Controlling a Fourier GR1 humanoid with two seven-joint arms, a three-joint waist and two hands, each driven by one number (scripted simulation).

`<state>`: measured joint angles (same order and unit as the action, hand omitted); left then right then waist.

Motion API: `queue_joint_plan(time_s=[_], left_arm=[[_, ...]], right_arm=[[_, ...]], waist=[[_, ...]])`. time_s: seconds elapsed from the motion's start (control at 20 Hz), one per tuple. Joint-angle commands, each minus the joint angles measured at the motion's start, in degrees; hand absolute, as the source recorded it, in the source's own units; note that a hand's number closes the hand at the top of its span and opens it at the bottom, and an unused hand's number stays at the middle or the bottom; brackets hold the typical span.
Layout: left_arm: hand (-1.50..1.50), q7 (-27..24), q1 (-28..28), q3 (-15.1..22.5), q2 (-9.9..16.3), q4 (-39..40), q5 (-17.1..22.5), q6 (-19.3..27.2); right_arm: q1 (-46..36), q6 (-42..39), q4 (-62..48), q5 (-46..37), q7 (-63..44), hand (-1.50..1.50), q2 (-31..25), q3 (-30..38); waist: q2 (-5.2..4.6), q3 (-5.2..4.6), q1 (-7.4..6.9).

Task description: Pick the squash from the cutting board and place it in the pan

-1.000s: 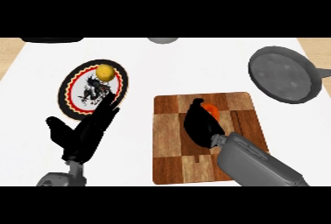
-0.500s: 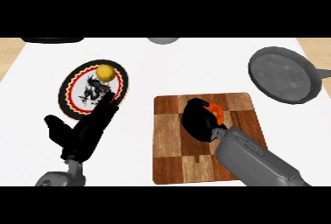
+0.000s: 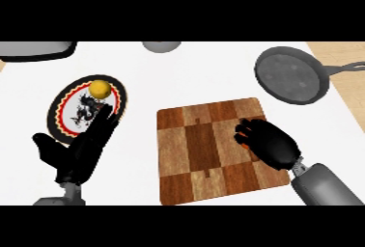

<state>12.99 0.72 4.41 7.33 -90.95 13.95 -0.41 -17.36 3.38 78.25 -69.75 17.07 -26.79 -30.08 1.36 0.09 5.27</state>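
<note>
Head view, right robot hand (image 3: 267, 143) shifted right, covering squash (image 3: 243, 141)

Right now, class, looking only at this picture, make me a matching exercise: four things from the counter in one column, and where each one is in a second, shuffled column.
Things:
1. pan
2. cutting board
3. yellow fruit
4. right robot hand

Places:
A. on the patterned plate, near its far rim
B. far right of the counter, handle pointing right
C. over the cutting board's right side, curled on something orange
D. middle of the counter, between the plate and the right forearm

Pairs: 1-B, 2-D, 3-A, 4-C
</note>
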Motion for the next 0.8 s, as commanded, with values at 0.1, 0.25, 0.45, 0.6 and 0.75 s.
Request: queue_joint_plan(time_s=[0.1, 0.25, 0.45, 0.6, 0.75], left_arm=[[0.0, -0.74, -2.82, -1.14, 1.32, -1.0, 1.05, -1.38], [0.0, -0.38, -1.5, -0.39, 0.13, -0.78, 0.34, -0.2], [0.0, -1.7, -2.23, -0.35, 0.99, -0.37, 0.55, -2.13], [0.0, -1.01, -2.96, 2.48, -0.43, -1.91, -0.49, -2.05], [0.0, 1.1, 2.64, 3.64, -1.77, 0.12, -2.63, 0.04]], right_arm=[[11.07, 4.33, 10.8, 22.14, 10.65, 1.5, -7.52, 14.44], [15.02, 0.0, 14.37, 34.75, 15.25, 1.5, -9.1, 20.52], [19.26, -9.2, 15.77, 50.32, 17.93, 1.5, -10.58, 28.02], [20.87, -16.12, 12.88, 59.66, 20.03, 1.5, -14.51, 35.43], [16.51, -21.79, 4.7, 64.42, 19.34, 1.5, -15.31, 38.69]], waist=[[-0.16, 0.03, 1.03], [-0.4, 0.0, 1.22], [-0.87, -0.12, -1.12], [-1.13, -0.08, -3.14], [-1.53, -0.06, -4.64]])
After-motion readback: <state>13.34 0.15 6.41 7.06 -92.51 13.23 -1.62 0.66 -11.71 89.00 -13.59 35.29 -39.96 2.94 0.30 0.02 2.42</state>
